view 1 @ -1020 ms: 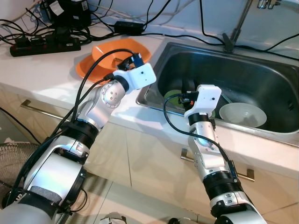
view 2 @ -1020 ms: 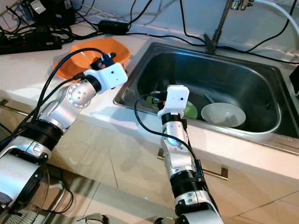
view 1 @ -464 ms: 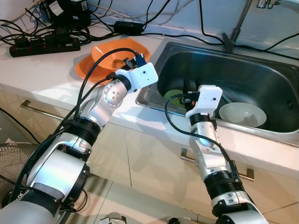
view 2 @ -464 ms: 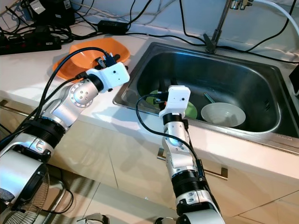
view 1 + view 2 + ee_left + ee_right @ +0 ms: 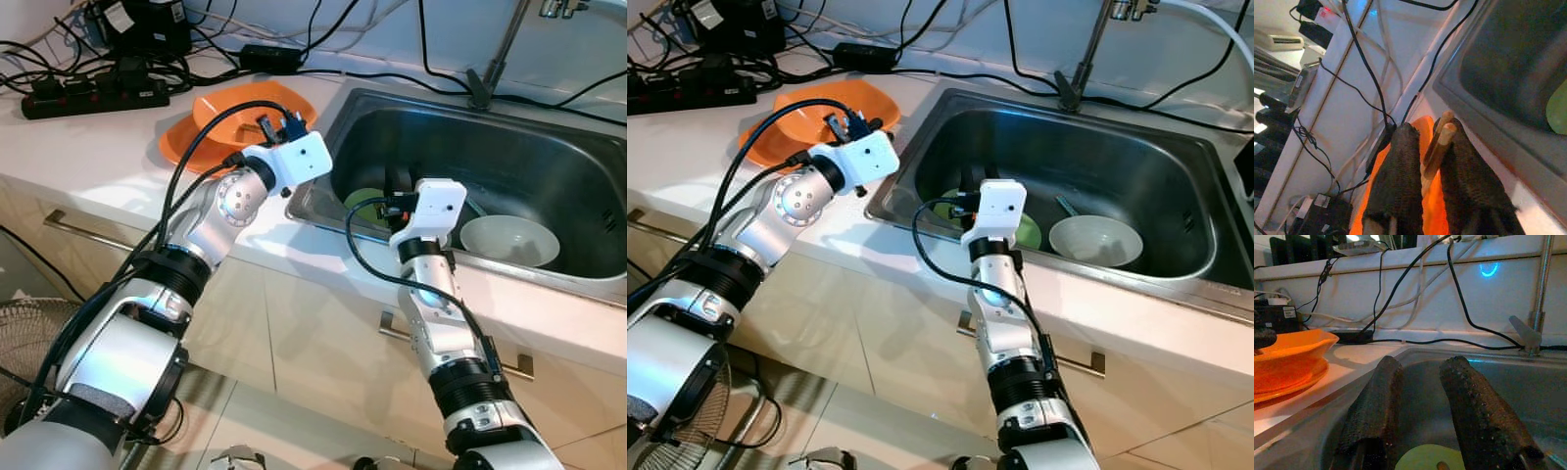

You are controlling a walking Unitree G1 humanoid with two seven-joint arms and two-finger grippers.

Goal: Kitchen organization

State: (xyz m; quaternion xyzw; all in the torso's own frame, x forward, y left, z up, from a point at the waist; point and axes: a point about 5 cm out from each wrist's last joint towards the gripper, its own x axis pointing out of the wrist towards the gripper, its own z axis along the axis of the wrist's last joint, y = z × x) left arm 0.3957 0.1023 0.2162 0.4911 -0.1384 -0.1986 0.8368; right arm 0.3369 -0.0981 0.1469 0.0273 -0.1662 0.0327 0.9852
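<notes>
A white kitchen counter (image 5: 88, 147) carries a steel sink (image 5: 549, 166), with black cables and a power strip (image 5: 93, 96) along the wall behind. The left hand (image 5: 1426, 147) hovers over the counter by the sink's left rim, beside an orange bowl (image 5: 235, 106) resting on an orange plate (image 5: 181, 147), its fingers pinching a pair of wooden chopsticks (image 5: 1439, 142). The right hand (image 5: 1422, 396) hovers over the sink with fingers spread and empty above a green plate (image 5: 1425, 461), near a white bowl (image 5: 509, 240).
</notes>
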